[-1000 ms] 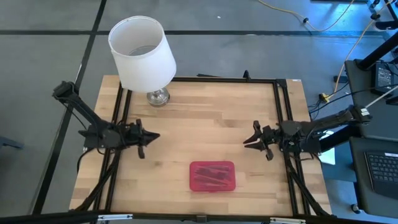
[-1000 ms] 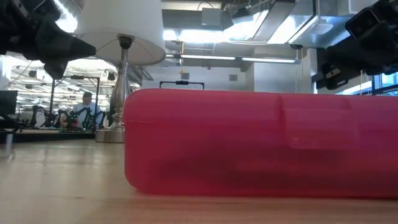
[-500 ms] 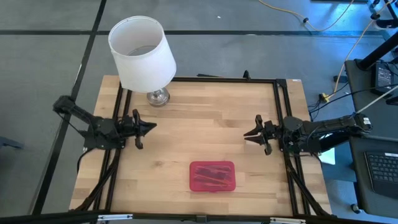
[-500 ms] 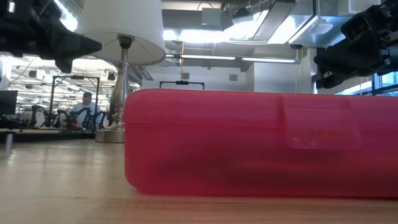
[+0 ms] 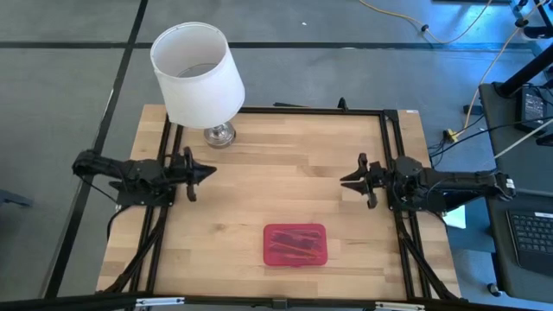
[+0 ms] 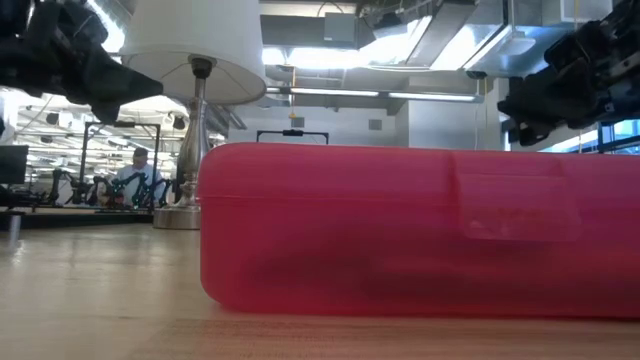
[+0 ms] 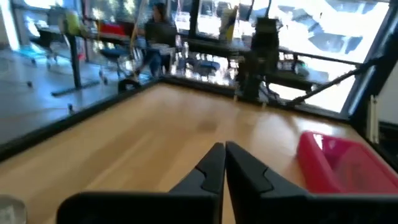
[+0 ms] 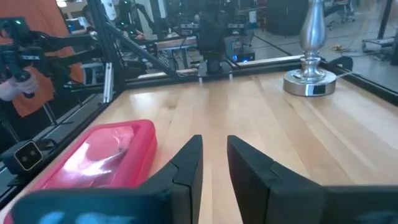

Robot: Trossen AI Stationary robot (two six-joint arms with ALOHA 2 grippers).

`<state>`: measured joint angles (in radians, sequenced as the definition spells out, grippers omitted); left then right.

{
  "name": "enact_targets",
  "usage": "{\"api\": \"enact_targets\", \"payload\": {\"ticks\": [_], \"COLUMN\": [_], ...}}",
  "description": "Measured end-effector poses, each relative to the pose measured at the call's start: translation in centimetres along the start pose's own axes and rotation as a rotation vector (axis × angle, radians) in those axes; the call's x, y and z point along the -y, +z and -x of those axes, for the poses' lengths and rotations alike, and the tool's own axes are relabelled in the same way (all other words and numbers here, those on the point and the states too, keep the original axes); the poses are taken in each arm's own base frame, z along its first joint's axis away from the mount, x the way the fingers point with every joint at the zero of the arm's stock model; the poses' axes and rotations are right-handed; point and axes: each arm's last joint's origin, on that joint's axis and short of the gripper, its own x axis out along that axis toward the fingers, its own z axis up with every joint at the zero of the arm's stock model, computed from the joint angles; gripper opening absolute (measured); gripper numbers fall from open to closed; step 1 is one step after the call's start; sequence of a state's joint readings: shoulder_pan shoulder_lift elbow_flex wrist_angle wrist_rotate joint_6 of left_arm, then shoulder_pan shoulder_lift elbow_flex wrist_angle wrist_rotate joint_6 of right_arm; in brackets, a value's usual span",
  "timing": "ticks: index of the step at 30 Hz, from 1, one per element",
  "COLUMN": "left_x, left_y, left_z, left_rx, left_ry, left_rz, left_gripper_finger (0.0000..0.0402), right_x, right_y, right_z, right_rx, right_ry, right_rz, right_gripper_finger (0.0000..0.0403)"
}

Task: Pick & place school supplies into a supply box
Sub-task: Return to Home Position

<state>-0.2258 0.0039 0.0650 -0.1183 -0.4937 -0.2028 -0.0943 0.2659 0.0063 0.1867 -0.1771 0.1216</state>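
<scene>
The red-pink supply box [image 5: 295, 244] lies flat on the table near its near edge, lid down. Dark shapes of pens show dimly through the lid. It fills the low view as a red wall [image 6: 420, 230] and shows in both wrist views [image 7: 339, 162] [image 8: 102, 158]. No loose school supplies show on the table. My left gripper [image 5: 206, 173] hovers at the table's left side, shut, pointing right [image 7: 224, 149]. My right gripper [image 5: 346, 180] hovers at the right side, pointing left, fingers a little apart [image 8: 214, 142]. Both are well clear of the box.
A lamp with a white shade [image 5: 197, 73] stands on its metal base [image 5: 219, 134] at the far left corner of the table [image 8: 311, 81]. A black frame [image 5: 384, 155] runs around the table. A person [image 6: 135, 175] sits in the room beyond.
Both arms have folded back and drawn a little toward the far edge, the left one settling by the table's left rail and the right one by the right rail. The box has stayed where it was.
</scene>
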Motion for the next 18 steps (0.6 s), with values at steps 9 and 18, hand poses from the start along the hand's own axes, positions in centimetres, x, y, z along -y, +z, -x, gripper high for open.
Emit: {"api": "enact_targets", "payload": {"ticks": [9, 18], "left_x": [-0.45, -0.62], "left_y": [0.07, 0.11], "left_z": [-0.23, -0.29], "left_rx": [-0.005, -0.002], "left_ry": [-0.008, 0.004], "left_rz": [0.01, -0.033], "left_gripper_finger": [0.0008, 0.001], "right_x": [0.62, 1.07], "right_y": [-0.23, -0.18], "right_z": [0.32, 0.68], "right_rx": [-0.021, -0.012], "right_ry": [-0.058, -0.106], "right_rz": [-0.007, 0.008], "right_gripper_finger": [0.0078, 0.0078]}}
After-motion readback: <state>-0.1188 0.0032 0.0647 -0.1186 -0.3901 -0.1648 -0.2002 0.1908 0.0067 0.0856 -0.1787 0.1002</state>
